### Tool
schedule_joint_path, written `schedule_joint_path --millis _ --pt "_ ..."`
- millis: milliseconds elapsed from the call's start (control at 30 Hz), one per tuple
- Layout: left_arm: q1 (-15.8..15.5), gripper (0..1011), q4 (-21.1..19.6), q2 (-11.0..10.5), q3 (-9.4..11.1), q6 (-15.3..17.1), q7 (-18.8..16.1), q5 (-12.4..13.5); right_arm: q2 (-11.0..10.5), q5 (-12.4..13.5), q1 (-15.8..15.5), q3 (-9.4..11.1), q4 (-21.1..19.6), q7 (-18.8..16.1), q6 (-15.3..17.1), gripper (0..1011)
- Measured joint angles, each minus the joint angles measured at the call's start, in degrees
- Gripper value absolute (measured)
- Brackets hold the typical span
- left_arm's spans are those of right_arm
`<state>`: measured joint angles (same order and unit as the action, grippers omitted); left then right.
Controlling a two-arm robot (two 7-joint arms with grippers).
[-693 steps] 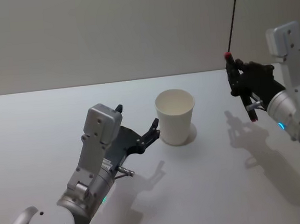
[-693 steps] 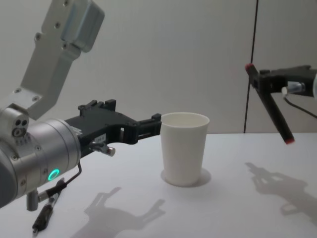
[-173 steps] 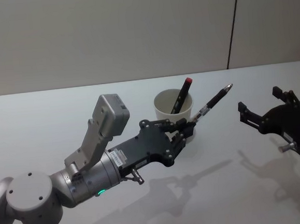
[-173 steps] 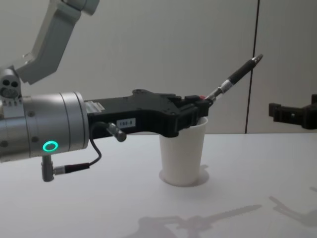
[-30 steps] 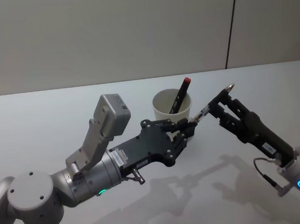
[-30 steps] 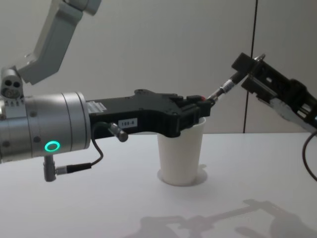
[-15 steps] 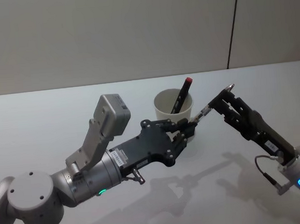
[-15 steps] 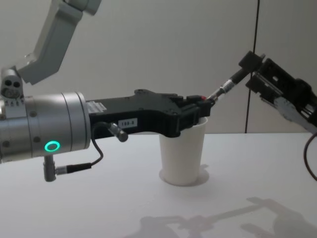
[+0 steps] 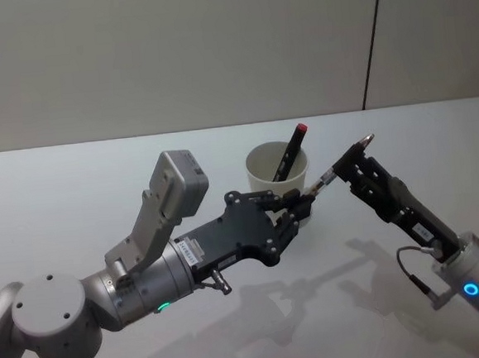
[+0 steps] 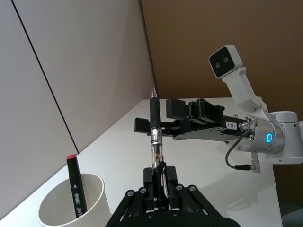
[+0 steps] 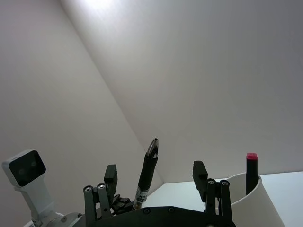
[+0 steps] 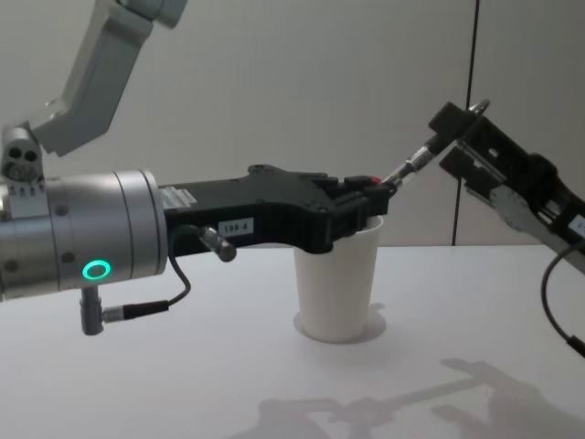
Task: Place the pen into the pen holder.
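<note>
1. The left gripper (image 9: 296, 212) reaches forward over the white tabletop (image 9: 74, 184), just in front of the pen holder (image 9: 277, 169); its fingers (image 10: 163, 189) are pinched tight on the lower end of the pen (image 9: 340, 161).
2. From that grip the pen rises at a slant up and to the right, its clear section just beyond the fingers, its dark grip section and pointed tip highest, beside the cup rim and outside the cup.
3. The right gripper (image 9: 358, 163) reaches in from the right with its fingers (image 11: 200, 173) spread wide, one on either side of the pen's dark upper section; the right wrist view shows gaps on both sides, so they do not touch it.
4. The pen holder stands upright on the tabletop with a red-capped black marker (image 9: 290, 151) leaning inside against its far rim.
</note>
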<state>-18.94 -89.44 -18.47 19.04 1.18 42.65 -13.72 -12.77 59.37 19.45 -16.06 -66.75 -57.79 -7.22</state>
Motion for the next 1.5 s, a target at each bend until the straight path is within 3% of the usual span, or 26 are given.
schedule_joint_path --millis 133,433,500,600,833,1067,1500 --pt "0.0 175 0.0 0.0 0.0 0.0 0.0 0.0 0.4 0.0 0.6 -0.3 1.1 -0.7 0.1 997" --pt "0.0 174 0.0 0.0 0.0 0.0 0.0 0.0 0.9 0.0 1.4 -0.8 2.2 -2.3 0.1 786" --pt "0.0 175 0.0 0.0 0.0 0.0 0.0 0.0 1.0 0.1 1.5 -1.0 2.4 -2.6 0.1 685" --pt "0.0 175 0.0 0.0 0.0 0.0 0.0 0.0 1.1 0.3 1.6 -1.0 2.6 -2.8 -0.1 629" --pt "0.0 175 0.0 0.0 0.0 0.0 0.0 0.0 1.3 1.5 1.7 -1.2 2.9 -3.3 -0.8 360" --pt "0.0 174 0.0 0.0 0.0 0.0 0.0 0.0 1.4 2.5 1.7 -1.2 3.0 -3.5 -1.4 166" --pt "0.0 174 0.0 0.0 0.0 0.0 0.0 0.0 1.3 3.1 1.5 -1.3 2.8 -3.3 -2.0 143"
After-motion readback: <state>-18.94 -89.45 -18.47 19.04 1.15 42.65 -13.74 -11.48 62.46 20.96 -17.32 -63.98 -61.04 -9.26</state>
